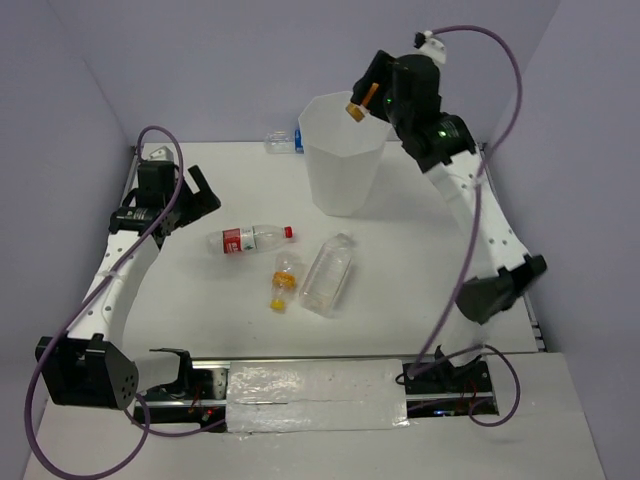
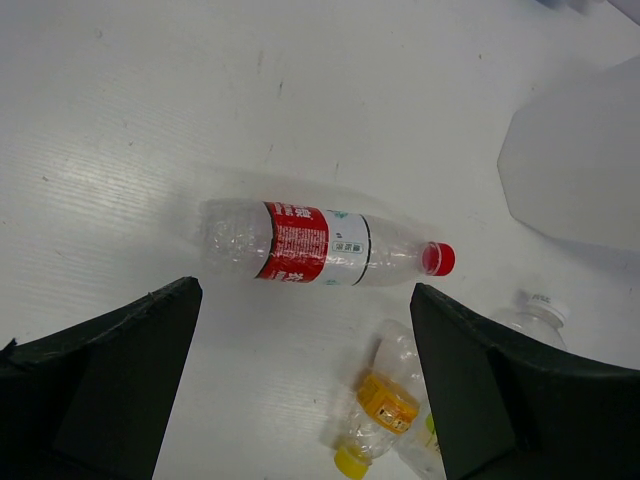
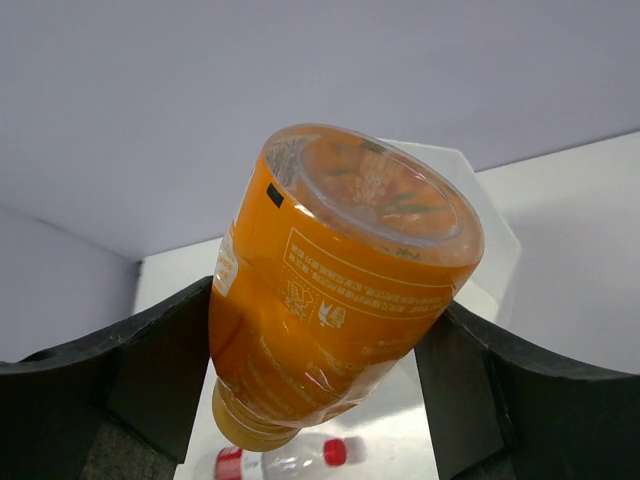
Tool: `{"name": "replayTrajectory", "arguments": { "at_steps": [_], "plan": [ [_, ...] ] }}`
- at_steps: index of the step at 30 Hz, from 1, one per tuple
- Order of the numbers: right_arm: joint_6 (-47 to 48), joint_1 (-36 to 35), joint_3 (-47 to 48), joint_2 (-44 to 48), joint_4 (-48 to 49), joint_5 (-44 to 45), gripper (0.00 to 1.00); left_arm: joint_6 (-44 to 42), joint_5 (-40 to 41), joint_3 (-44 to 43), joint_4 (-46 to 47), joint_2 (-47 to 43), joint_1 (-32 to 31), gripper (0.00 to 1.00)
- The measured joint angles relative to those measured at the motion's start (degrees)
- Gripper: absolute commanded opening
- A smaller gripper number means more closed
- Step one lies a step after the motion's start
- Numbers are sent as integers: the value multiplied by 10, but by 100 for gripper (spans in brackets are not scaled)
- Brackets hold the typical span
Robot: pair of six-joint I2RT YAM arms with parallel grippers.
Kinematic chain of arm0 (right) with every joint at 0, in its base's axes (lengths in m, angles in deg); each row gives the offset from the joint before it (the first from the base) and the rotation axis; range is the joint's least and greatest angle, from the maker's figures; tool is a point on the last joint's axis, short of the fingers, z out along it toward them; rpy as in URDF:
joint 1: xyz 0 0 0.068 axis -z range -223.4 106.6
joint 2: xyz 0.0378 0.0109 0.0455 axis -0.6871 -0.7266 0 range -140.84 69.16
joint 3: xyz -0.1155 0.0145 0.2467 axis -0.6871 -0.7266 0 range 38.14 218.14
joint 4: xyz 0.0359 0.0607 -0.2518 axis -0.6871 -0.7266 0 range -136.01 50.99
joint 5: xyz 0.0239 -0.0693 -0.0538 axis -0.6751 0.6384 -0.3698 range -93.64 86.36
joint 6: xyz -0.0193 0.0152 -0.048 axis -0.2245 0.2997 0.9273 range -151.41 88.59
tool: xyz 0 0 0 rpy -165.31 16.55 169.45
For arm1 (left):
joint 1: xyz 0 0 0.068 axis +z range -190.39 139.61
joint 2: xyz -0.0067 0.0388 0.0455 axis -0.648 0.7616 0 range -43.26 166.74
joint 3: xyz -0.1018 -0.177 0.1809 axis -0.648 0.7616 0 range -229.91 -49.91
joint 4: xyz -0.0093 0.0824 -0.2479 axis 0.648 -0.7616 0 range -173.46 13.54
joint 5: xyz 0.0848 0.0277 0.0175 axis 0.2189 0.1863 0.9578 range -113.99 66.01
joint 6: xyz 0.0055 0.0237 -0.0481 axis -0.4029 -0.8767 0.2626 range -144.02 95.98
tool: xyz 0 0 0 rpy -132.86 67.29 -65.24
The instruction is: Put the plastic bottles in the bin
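Note:
My right gripper (image 1: 367,93) is shut on the orange bottle (image 1: 356,109) and holds it tilted over the far right rim of the white bin (image 1: 340,165). In the right wrist view the orange bottle (image 3: 330,290) fills the gap between the fingers (image 3: 150,360), with the bin (image 3: 495,235) behind it. My left gripper (image 1: 188,203) is open and empty, left of the red-label bottle (image 1: 252,239), which lies on its side. In the left wrist view the red-label bottle (image 2: 320,245) lies just beyond the open gripper (image 2: 305,310). The yellow-cap bottle (image 1: 283,281) and the wide clear bottle (image 1: 329,273) lie side by side.
The blue-label bottle (image 1: 281,141) lies at the back, behind the bin's left side. The left wrist view also shows the yellow-cap bottle (image 2: 385,410), the wide clear bottle (image 2: 538,318) and the bin's wall (image 2: 580,160). Purple walls stand on three sides.

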Motion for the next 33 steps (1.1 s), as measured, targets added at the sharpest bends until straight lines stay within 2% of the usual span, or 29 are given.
{"name": "replayTrajectory", "arguments": {
  "at_steps": [2, 3, 4, 9, 15, 19, 23, 27, 30, 33],
  "plan": [
    [7, -2, 53, -65, -12, 3, 63, 1, -2, 0, -6, -6, 0, 99],
    [10, -2, 75, -96, -22, 3, 74, 1, -3, 0, -8, -9, 0, 100],
    [12, -2, 91, -120, -29, 4, 98, 1, -4, 0, -12, -12, 0, 100],
    [24, -2, 131, -184, -68, 3, 100, 1, -6, 0, -21, -18, 0, 100],
    [35, -5, 117, -127, -66, 15, 100, 3, -15, 0, -24, -18, 0, 100],
    [49, -19, -19, 23, -61, 41, 100, 3, -15, 0, -23, -18, 0, 100],
    [37, -42, -217, 192, -55, 48, 99, 3, -15, 0, -22, -16, 0, 99],
    [3, -60, -456, 317, -19, 14, 94, 5, -18, 0, -15, -11, 0, 99],
    [-39, -77, -628, 359, 14, -34, 94, 13, -27, 1, -9, -3, 0, 99],
    [-80, -102, -722, 364, 15, -68, 94, 17, -34, 1, -6, 9, -9, 99]
  ]
}}
